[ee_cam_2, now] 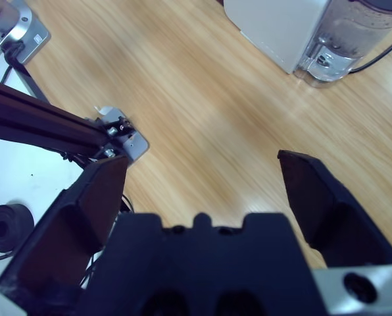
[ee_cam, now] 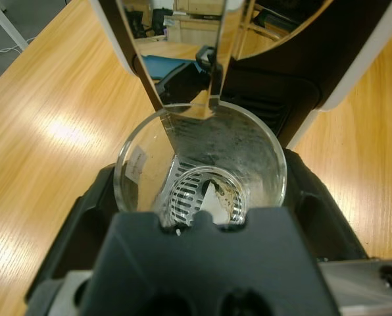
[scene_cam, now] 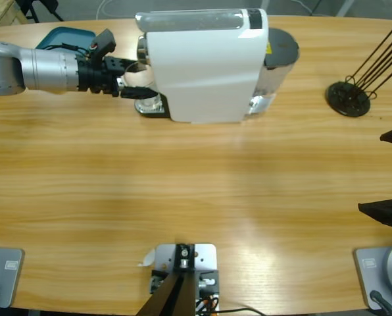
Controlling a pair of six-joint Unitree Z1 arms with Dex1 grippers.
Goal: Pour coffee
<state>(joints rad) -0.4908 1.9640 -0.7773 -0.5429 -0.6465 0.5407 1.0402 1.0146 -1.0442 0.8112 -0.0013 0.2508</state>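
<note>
A clear glass tumbler stands on the metal drip grate under the spout of the white coffee machine. My left gripper reaches in from the left, its black jaws pressed against both sides of the tumbler. Only a few brownish flecks show at the glass bottom; the coffee itself is out of view. In the high view the left gripper sits at the machine's front. My right gripper hangs open over bare table at the right edge, holding nothing.
A blue tray lies behind the left arm. The machine's clear water tank is at its far end. A black wire stand sits at the right. The wooden table's middle lies in front.
</note>
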